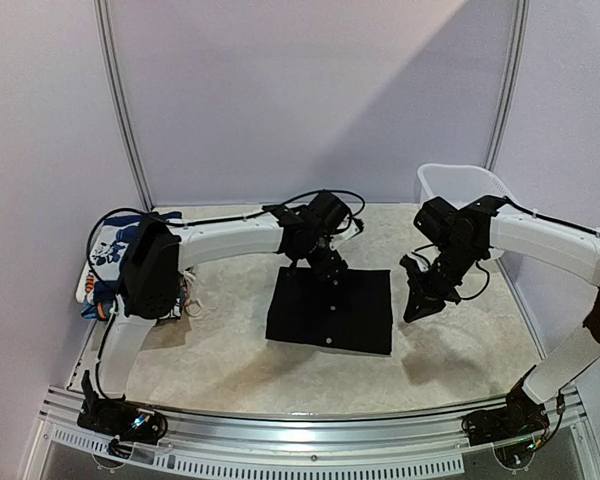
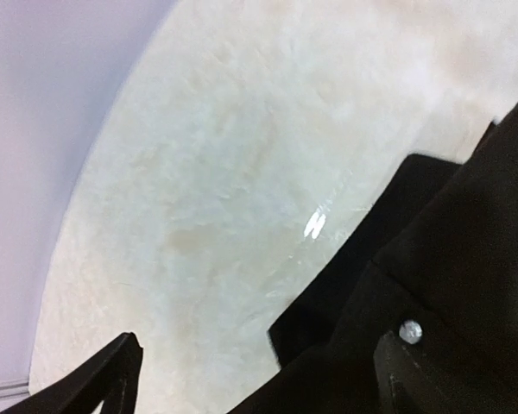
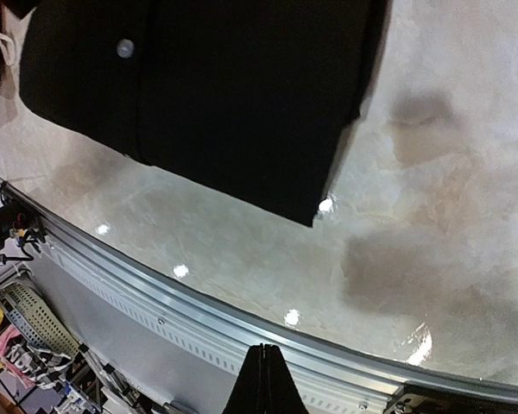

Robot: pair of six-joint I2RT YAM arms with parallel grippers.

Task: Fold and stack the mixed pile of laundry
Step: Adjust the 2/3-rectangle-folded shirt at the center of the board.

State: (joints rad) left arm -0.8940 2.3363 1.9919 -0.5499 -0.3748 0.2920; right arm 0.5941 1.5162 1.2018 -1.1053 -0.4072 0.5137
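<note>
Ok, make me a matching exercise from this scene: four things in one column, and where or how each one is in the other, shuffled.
Things:
1. black garment
2. white tub
3. cartoon-print cloth
4. right fingers

Place or state:
A. far right corner
B. left edge of the table
C. lying flat, mid-table
D. pressed together

Pairs: 1-C, 2-A, 3-B, 4-D

Plain black garment (image 1: pixel 330 310), blue cartoon-print cloth (image 1: pixel 105 245), white tub (image 1: pixel 458 188)
</note>
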